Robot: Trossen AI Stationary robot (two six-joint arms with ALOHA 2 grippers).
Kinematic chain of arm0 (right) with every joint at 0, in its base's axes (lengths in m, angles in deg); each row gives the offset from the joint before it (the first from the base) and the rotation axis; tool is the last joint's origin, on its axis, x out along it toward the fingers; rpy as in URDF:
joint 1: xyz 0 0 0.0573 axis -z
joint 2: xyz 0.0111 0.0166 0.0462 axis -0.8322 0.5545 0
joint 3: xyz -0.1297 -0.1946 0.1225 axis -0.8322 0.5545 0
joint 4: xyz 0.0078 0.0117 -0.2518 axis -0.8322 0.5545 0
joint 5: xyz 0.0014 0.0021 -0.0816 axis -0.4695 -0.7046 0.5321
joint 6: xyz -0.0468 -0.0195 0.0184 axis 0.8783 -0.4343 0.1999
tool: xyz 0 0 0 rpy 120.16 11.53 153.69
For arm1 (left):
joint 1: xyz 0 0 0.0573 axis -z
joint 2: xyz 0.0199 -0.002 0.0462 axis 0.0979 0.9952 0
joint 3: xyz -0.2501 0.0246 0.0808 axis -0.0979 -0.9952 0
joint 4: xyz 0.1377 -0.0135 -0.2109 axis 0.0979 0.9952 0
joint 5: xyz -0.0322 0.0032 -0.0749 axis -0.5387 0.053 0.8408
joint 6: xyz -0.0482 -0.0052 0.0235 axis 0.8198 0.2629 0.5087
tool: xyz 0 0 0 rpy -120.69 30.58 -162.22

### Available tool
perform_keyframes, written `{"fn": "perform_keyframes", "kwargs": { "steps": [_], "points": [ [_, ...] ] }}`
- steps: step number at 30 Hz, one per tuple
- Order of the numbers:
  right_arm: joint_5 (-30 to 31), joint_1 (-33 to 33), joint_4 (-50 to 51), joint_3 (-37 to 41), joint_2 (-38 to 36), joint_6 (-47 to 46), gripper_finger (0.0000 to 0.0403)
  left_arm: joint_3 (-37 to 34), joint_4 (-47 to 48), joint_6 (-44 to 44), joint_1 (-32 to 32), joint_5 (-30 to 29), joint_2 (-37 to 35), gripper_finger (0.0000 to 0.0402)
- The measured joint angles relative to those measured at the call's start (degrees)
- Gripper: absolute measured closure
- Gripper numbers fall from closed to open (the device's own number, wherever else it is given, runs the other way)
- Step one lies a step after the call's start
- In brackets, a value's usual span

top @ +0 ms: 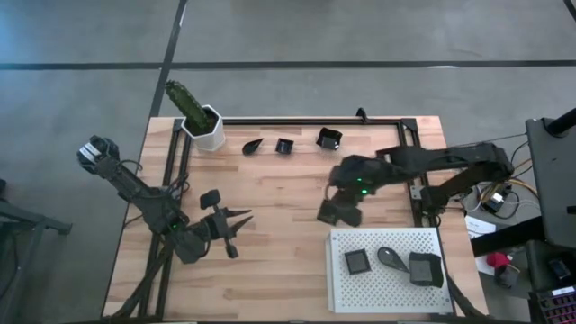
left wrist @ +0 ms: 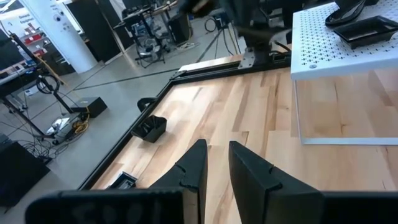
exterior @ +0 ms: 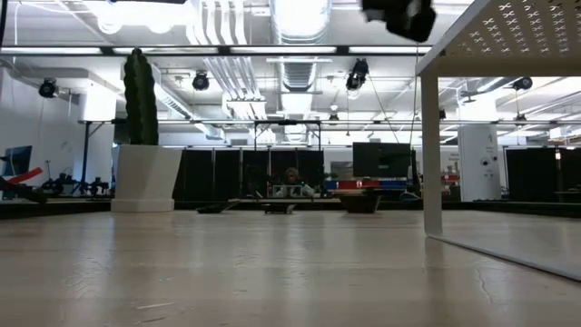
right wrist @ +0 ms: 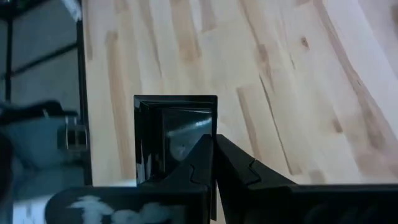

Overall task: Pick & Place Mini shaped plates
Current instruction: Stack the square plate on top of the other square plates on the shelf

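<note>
My right gripper (top: 342, 203) hangs over the table's middle, just beyond the white perforated tray (top: 360, 288), shut on a dark square mini plate (right wrist: 171, 134). Three more mini plates lie along the far edge: a teardrop (top: 253, 145), a small square (top: 284, 146) and a larger square (top: 328, 138). On the tray rest a square plate (top: 356, 262), a teardrop (top: 391, 258) and another square (top: 425, 269). My left gripper (top: 238, 225) waits open at the near left, holding nothing. My right gripper pinches one raised side rim (right wrist: 211, 124) of the square plate between its two fingers, one finger (right wrist: 193, 165) on the dish's inner side and the other outside. The fingers slant down from above. The plate is lifted clear of the table and tilted (top: 335, 214).
A white pot with a green cactus (top: 200, 121) stands at the far left corner. A black frame rail (top: 306, 120) runs along the far edge and down both sides. The tray stands raised on legs (exterior: 431, 154). Bare wood lies between the arms.
</note>
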State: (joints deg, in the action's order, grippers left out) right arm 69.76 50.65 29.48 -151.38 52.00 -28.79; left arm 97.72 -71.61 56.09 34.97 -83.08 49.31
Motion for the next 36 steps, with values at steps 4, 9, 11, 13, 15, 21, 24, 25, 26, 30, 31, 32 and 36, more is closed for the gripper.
{"fn": "perform_keyframes", "kwargs": {
  "steps": [4,9,11,13,15,21,24,25,26,30,31,32,36],
  "points": [
    [-0.5,-1.8,4.4,0.0,-2.8,4.0,0.0394,0.0,-0.1,0.0,-0.1,0.0,0.0,0.0339],
    [-8.4,-3.9,6.7,0.0,-3.8,10.0,0.0394,0.0,-0.2,0.3,-0.2,0.0,0.0,0.0339],
    [-11.4,-5.0,7.6,0.0,-3.6,12.2,0.0394,0.0,-0.6,0.9,-0.3,0.0,0.0,0.0339],
    [-12.8,-6.3,9.4,0.1,-3.4,14.3,0.0394,0.0,-0.6,1.7,-0.5,0.0,0.0,0.0339],
    [-13.0,-7.7,10.3,0.3,-2.6,15.9,0.0394,0.0,-0.6,2.3,-0.9,0.0,0.0,0.0339],
    [-13.1,-11.2,9.7,0.7,0.0,16.1,0.0394,0.0,-0.6,2.6,-2.0,0.0,0.0,0.0339],
    [-14.9,-12.3,9.7,0.7,2.0,15.8,0.0394,-0.1,-0.6,2.6,-2.3,0.0,0.0,0.0339],
    [-15.8,-12.6,9.6,0.7,2.7,15.8,0.0394,-0.1,-0.6,2.6,-2.4,0.0,0.0,0.0339],
    [-16.6,-12.8,9.4,0.7,3.3,15.8,0.0394,-0.1,-0.6,2.6,-2.5,0.0,0.0,0.0339],
    [-18.1,-13.1,7.8,0.7,5.2,15.3,0.0394,-0.1,-0.6,2.6,-2.5,0.0,0.0,0.0339],
    [-18.1,-13.1,7.7,0.7,5.6,15.3,0.0394,-0.1,-0.6,2.6,-2.5,0.0,0.0,0.0339],
    [-18.1,-13.1,7.7,0.7,5.9,15.2,0.0394,-0.1,-0.6,2.6,-2.5,0.0,0.0,0.0339],
    [-19.3,-13.1,6.9,0.6,6.8,14.7,0.0394,-0.2,-0.6,2.6,-2.5,0.0,0.0,0.0339]
  ]
}}
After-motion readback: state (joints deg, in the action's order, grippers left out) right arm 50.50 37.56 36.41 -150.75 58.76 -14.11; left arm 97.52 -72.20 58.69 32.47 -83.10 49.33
